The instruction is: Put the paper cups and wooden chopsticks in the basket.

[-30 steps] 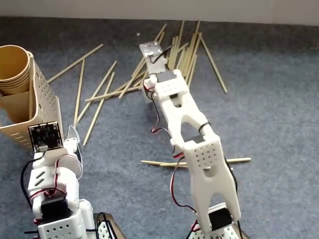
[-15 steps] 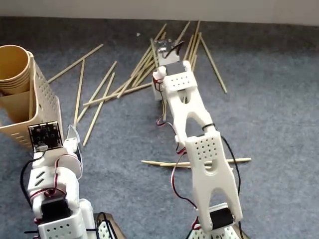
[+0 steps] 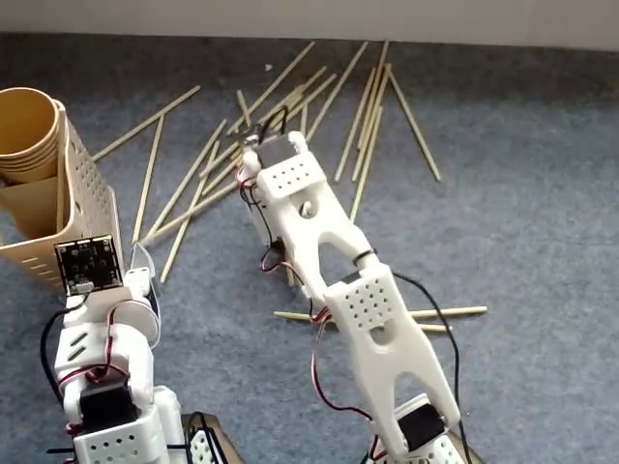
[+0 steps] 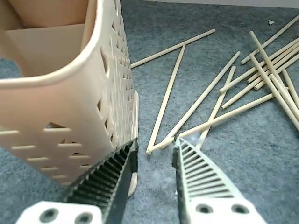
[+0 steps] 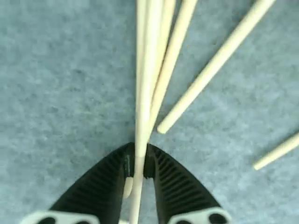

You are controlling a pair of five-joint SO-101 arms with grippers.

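**High view.** The right hand point(image 3: 253, 143) has swung left from the far heap of pale wooden chopsticks point(image 3: 146, 124), toward the beige perforated plastic basket point(image 3: 87, 184). Several sticks have shifted with it across the grey carpeted surface point(image 3: 522, 193). Stacked tan paper cups point(image 3: 24, 126) already stand in the basket.

**Left wrist view.** The left hand point(image 4: 155, 142) sits just beside the basket wall, jaws apart and gripping nothing. Loose chopsticks lie ahead of it.

**Right wrist view.** The right hand is clamped on a single chopstick point(image 5: 142, 93), with neighbouring sticks lying against it. Transport toward the basket does not appear to have started. The stick is low over the surface and probably needs lifting to clear the rim.
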